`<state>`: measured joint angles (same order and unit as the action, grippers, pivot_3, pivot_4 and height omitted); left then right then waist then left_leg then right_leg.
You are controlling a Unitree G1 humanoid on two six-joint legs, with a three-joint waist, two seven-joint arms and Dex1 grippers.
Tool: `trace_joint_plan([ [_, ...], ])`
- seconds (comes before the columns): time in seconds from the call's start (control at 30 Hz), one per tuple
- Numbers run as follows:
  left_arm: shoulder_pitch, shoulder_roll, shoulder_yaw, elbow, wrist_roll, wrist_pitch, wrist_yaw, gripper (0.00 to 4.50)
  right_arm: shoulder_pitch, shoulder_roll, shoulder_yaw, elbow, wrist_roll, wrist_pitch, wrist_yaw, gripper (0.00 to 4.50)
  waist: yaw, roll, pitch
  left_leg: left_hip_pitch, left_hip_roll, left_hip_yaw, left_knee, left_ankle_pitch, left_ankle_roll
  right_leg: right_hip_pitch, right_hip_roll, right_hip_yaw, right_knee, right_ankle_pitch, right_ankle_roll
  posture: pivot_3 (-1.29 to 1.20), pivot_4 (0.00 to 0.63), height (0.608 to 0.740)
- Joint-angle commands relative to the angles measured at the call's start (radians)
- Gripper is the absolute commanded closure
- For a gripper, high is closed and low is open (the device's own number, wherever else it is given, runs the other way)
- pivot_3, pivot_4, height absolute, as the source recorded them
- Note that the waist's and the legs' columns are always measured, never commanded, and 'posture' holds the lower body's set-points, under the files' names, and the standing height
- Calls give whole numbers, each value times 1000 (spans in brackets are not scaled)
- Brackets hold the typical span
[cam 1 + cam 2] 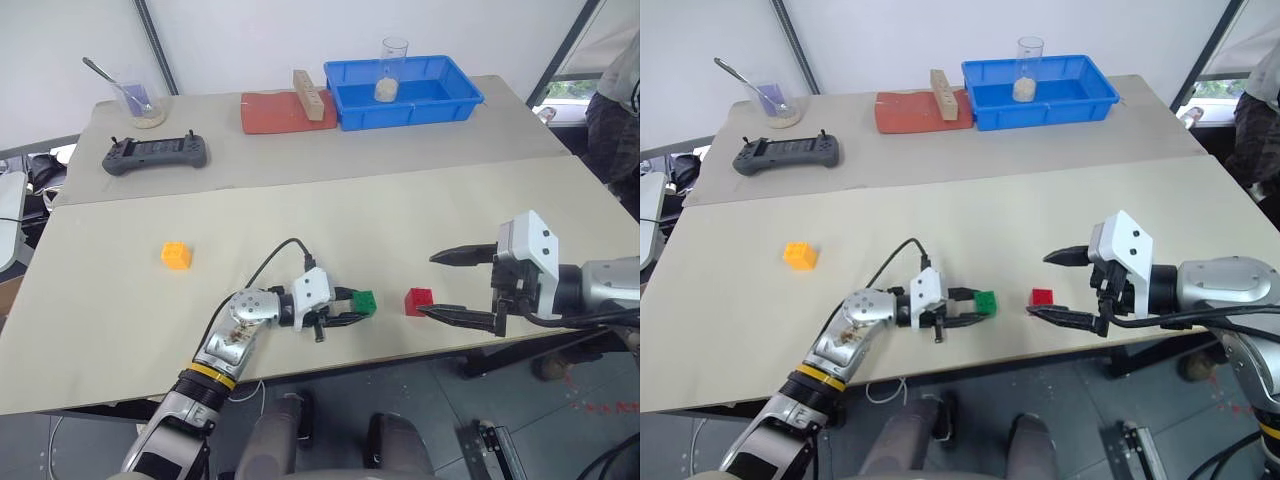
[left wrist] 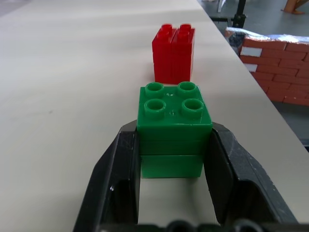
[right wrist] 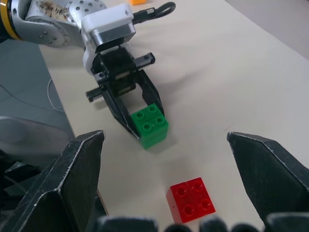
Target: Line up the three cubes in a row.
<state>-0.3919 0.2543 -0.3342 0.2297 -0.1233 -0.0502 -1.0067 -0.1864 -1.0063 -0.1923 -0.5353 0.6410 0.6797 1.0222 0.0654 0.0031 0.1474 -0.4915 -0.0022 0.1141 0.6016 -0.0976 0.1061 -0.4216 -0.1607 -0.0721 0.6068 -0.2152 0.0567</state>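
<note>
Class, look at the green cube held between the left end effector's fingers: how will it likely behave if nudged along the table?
The green cube looks like rigid plastic, so it probably won't deform in the left end effector. Its flat faces suggest it slides, not rolls. Being squat, it seems unlikely to tip, though it may bump the red cube just beyond it.

silver arms, white wrists, black-fingered left hand [image 1: 358,306]

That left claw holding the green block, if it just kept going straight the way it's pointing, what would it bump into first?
Most likely the red cube. The left gripper, shut on the green cube, points straight at it, with a short stretch of bare table between them.
</note>
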Motion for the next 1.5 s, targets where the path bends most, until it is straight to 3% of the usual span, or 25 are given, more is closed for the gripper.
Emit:
trace_joint_plan([
  [0.03, -17, -9, 1, -2, 4, -24, 9, 3185, -14, 4, -15, -10, 1, -26, -3, 0, 0, 0, 0, 0, 0, 0, 1, 0, 0, 0, 0, 0, 0, 0, 0, 0, 150, 740],
  [0.07, -17, -10, 2, 0, 6, -25, 9, 3185, -14, 5, -15, -9, 1, -26, -3, 0, -1, 0, 0, 0, 0, 0, 1, 0, 1, 0, 0, 0, 0, 0, 0, 0, 150, 740],
  [0.13, -17, -8, 4, 6, 9, -30, 10, 2126, -16, 8, -11, -5, -2, -29, -4, 0, 0, 0, 0, 0, 0, 0, 1, -1, 1, 0, 0, 0, 0, 0, 0, 0, 150, 740],
  [0.17, -17, -6, 5, 7, 9, -30, 10, 1891, -17, 9, -10, -4, -3, -30, -5, 0, 0, 0, 0, 0, 0, 0, 2, -1, 1, 0, 0, 0, 0, 0, 0, 0, 150, 740],
  [0.3, -11, 5, 10, 2, 5, -31, 6, 37, -22, 14, -2, 2, -8, -34, -6, 0, 0, 0, 0, 0, 0, 0, 3, -1, 2, 0, 0, 0, 1, 0, 0, 0, 150, 740],
  [0.5, 34, 96, 80, -96, -39, 29, 3, 37, -56, 21, 18, 28, -14, -41, 1, 0, -6, 0, 0, 0, 1, 0, 3, -1, 2, 0, 1, 0, 1, 0, 0, 0, 150, 740],
  [0.73, 208, 201, 280, -372, -76, 197, 183, 37, -169, 85, 80, 37, 13, -11, -28, 0, -25, 0, 0, 0, 1, 0, 2, -2, 2, 0, 0, 0, 1, 0, 0, 0, 150, 740],
  [0.87, 355, 142, 431, -523, -50, 261, 417, 37, -271, 157, 132, 40, 38, 35, -70, 0, -28, 0, 0, 0, 1, 0, 2, -3, 1, 0, -1, 1, 1, 0, 0, 0, 150, 740],
  [1.07, 475, 17, 607, -565, -2, 287, 726, 37, -416, 254, 193, 64, 66, 99, -109, 0, -20, 0, 0, 0, 1, 0, 1, -3, 0, -1, 0, 1, 2, 0, 0, 0, 150, 740],
  [1.27, 458, -21, 654, -493, 6, 266, 833, 37, -508, 293, 223, 98, 65, 112, -106, 0, -9, 0, 0, 0, 1, 2, 0, -4, 0, -2, 0, 1, 2, 0, -1, 0, 150, 740],
  [1.5, 348, -2, 658, -404, 13, 286, 890, 37, -568, 321, 231, 101, 71, 139, -115, 0, -6, 0, 0, 0, 1, 4, -3, -3, -1, -5, 0, 2, 2, 0, -2, 0, 150, 740],
])
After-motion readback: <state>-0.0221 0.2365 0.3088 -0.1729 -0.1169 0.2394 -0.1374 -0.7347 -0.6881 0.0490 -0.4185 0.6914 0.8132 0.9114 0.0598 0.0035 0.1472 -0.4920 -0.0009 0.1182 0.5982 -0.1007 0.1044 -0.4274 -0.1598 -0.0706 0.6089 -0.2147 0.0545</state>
